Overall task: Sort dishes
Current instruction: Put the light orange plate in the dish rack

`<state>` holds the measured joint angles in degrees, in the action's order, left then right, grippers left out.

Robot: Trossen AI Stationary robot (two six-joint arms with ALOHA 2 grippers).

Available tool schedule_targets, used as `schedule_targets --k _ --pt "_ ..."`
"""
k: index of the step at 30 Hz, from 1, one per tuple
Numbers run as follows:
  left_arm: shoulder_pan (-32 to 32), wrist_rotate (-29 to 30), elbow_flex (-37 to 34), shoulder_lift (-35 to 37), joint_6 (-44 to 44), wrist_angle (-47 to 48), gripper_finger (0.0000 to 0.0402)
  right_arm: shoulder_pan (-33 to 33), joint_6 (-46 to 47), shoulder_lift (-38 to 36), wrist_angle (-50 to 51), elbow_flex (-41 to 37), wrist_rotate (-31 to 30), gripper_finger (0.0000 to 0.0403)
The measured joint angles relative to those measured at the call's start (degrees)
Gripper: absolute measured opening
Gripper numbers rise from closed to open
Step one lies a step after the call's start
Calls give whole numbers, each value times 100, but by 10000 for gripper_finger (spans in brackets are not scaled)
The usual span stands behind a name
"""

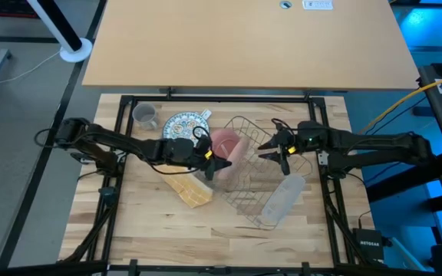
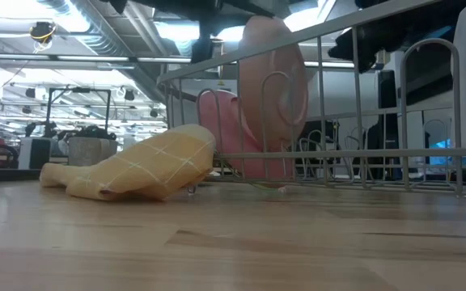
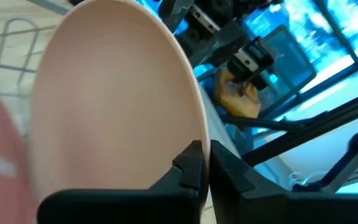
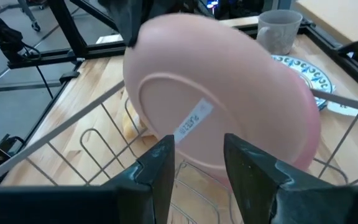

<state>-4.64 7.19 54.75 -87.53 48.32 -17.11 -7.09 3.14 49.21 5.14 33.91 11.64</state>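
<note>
Plate [image 1: 233, 146] upright in rack [image 1: 261, 201], cloth [image 1: 189, 189] left, mug [image 1: 144, 115] behind.

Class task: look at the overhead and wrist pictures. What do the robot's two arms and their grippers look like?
Both arms are dark, slim and jointed, with black cables running along them. The left gripper has a yellow tag beside it; the right gripper has a small green light on its wrist. Up close, the right gripper's fingers are dark, flat, angular plates.

I see even overhead light; blue glow at 3 o'clock; left wrist view blurred; ceiling glare low view.
</note>
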Motion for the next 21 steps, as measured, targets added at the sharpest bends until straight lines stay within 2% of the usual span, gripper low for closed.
schedule_targets --k 8,17,21 --pt "166 48 7 40 -100 1096 21 0 -8 608 -718 2 0 143" --pt "262 -14 -1 33 -273 1277 23 0 -9 1113 -850 2 -1 143" --pt "249 15 -7 31 -572 1364 38 -2 -36 1252 -879 2 -47 143"
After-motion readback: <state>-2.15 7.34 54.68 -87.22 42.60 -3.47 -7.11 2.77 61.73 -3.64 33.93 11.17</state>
